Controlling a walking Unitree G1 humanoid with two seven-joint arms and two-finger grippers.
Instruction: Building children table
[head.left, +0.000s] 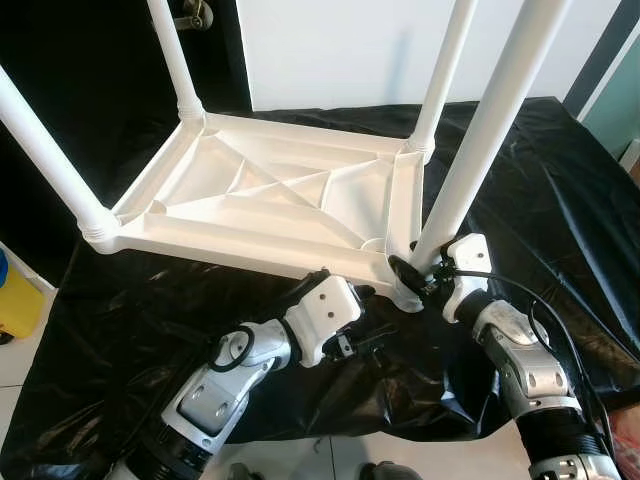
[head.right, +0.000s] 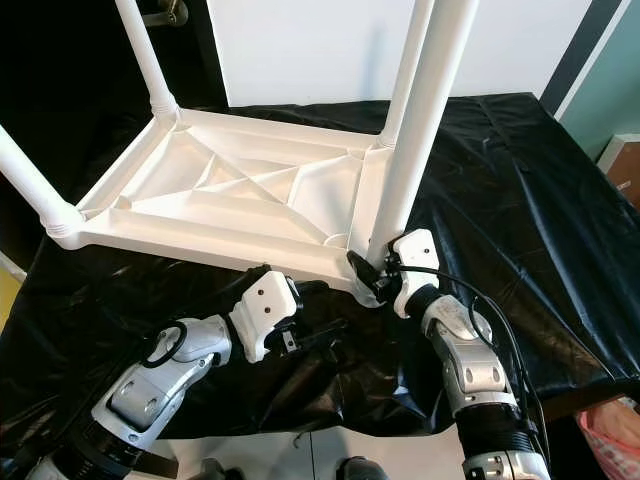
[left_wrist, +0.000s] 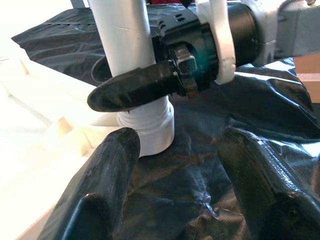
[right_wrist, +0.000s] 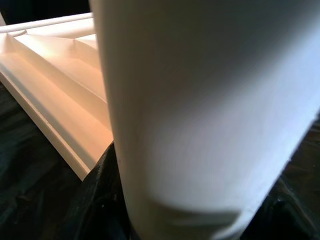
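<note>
Upturned white tabletop (head.left: 270, 195) with four legs on black sheet (head.left: 540, 200); right gripper (head.left: 408, 272) clamping near leg (head.left: 470, 150); left gripper (left_wrist: 175, 165) wide, empty.

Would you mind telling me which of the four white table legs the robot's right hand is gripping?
The leg at the near right corner, closest to the robot; the right hand clasps its base, while the other three stand untouched.

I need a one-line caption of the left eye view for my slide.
Right gripper clasps the near leg of an upturned white table on a black sheet; left gripper hovers open beside it.
</note>
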